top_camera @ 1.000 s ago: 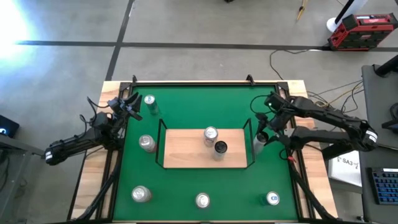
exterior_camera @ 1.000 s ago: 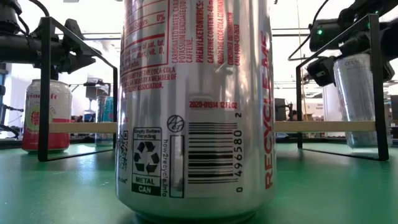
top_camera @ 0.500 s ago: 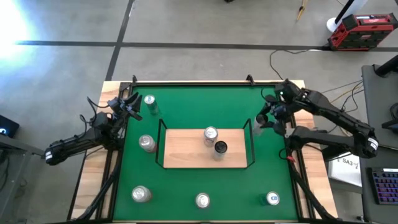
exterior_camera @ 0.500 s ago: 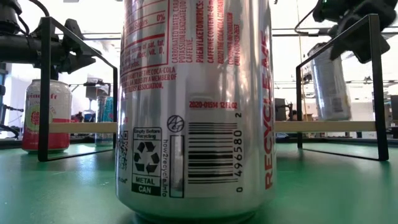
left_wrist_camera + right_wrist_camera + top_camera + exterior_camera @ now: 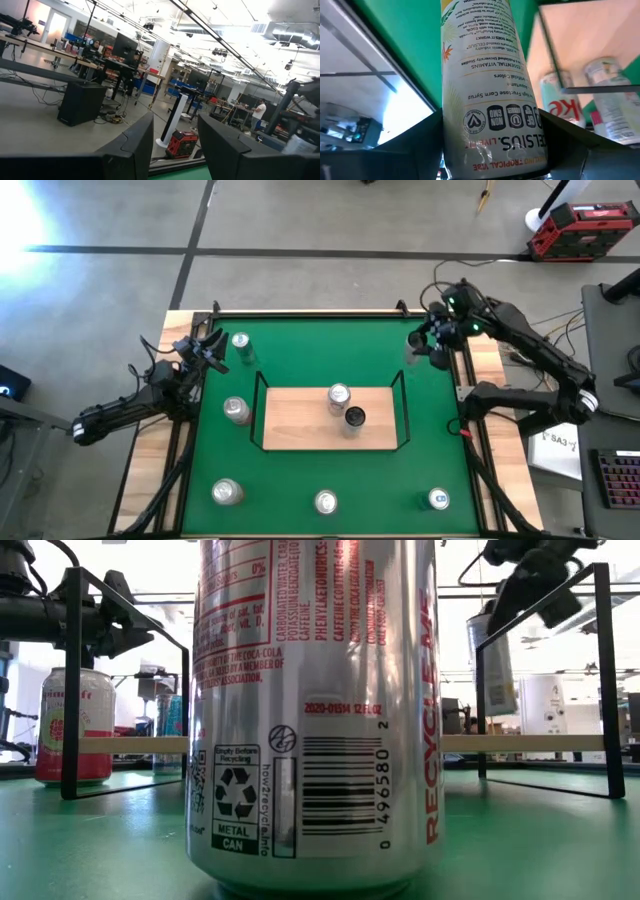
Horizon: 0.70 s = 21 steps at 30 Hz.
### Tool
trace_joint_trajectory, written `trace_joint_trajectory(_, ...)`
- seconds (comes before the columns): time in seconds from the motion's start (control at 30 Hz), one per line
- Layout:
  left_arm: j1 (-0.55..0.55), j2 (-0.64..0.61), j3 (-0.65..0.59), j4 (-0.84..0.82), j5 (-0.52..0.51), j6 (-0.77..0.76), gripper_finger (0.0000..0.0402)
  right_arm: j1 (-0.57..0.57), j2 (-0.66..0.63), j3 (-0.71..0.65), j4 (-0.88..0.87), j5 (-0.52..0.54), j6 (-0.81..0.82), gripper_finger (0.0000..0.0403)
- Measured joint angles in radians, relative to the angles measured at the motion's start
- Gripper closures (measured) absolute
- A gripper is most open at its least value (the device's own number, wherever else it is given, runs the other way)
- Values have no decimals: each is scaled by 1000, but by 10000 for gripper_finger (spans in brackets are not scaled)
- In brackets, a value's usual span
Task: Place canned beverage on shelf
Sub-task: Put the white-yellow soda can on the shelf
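My right gripper (image 5: 428, 346) is shut on a tall white Celsius can (image 5: 487, 75), held in the air near the table's far right corner, beyond the shelf's right end. In the low view the can (image 5: 492, 660) hangs tilted. The shelf (image 5: 300, 425), a light-wood board with a black wire rail, lies mid-table. A silver can (image 5: 339, 395) and a dark can (image 5: 354, 418) stand on it. My left gripper (image 5: 210, 350) is open and empty at the far left; its fingers show in the left wrist view (image 5: 175, 150). My right gripper pinches the can's wall near its upper end (image 5: 470, 145) between its two fingers (image 5: 415, 150), one on each side. The fingers lie across the can. The can is lifted clear of the table and hangs tilted below the gripper.
Loose cans stand on the green felt: two at the left (image 5: 241, 345) (image 5: 236, 410) and three along the near edge (image 5: 227, 491) (image 5: 326, 502) (image 5: 438, 499). The middle near one fills the low view (image 5: 315, 710). The shelf's wire rail (image 5: 605, 680) stands upright at its ends.
My right gripper has lifted the white can from the felt beside the shelf's right end, carrying it up and toward the table's far edge. The can stood upright and now hangs tilted, clear of the table.
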Motion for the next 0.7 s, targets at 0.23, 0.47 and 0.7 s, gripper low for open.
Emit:
trace_joint_trajectory(0.23, 0, 0, 0, 0, 0, 0, 264, -11, 212, 162, 4, -48, -139, 140)
trace_joint_trajectory(0.47, 0, 0, 0, 0, 0, 0, 264, -9, 409, 320, 4, -215, -311, 140)
trace_joint_trajectory(0.7, 0, 0, 0, 0, 0, 0, 264, 31, 515, 323, -54, -441, -470, 140)
